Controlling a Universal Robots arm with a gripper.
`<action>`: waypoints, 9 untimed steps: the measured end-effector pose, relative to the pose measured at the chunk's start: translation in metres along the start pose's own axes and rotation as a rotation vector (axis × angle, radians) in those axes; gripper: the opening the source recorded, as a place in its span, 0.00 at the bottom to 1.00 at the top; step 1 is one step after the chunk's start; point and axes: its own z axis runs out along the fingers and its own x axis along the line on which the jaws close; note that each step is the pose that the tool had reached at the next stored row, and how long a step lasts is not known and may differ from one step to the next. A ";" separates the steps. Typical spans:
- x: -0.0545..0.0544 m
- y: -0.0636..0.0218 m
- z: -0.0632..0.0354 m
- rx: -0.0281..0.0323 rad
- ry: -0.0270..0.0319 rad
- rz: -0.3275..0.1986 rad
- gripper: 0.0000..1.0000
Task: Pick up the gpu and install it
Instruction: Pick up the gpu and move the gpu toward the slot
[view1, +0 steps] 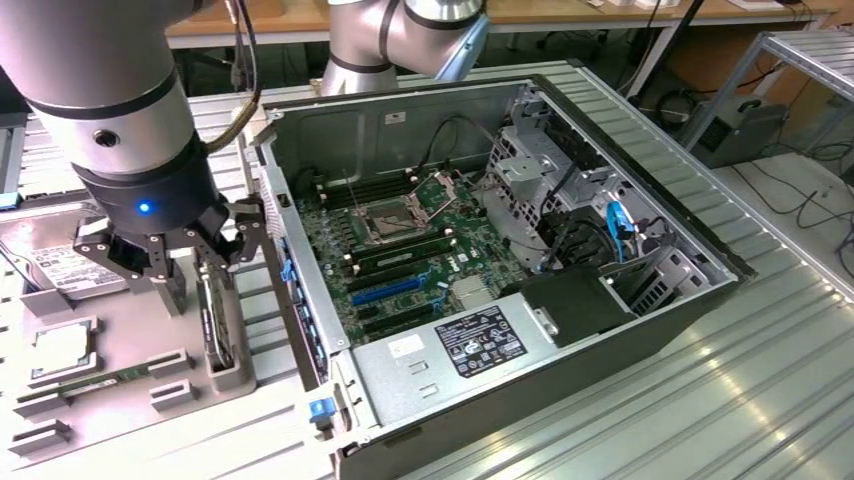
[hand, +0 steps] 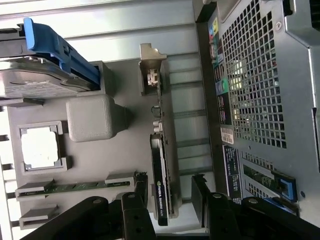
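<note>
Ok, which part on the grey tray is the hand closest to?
The thin dark circuit card standing on edge, right under the open hand; the green memory stick, square silver processor and boxy hard drive lie farther off.

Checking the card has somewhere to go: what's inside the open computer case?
A green motherboard with a CPU socket, blue and black slots, cables and a drive cage. The labelled power supply hides whatever lies beneath it.

Narrow gaps flank the upright gpu (hand: 161, 172), computer case (hand: 260, 90) close alongside.
</note>
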 end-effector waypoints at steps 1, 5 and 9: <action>0.000 -0.0001 0.0018 0.0000 -0.0001 0.001 0.48; 0.002 -0.0005 0.0118 0.0001 -0.0002 0.004 0.48; 0.005 -0.0008 0.0196 0.0002 -0.0004 0.006 0.48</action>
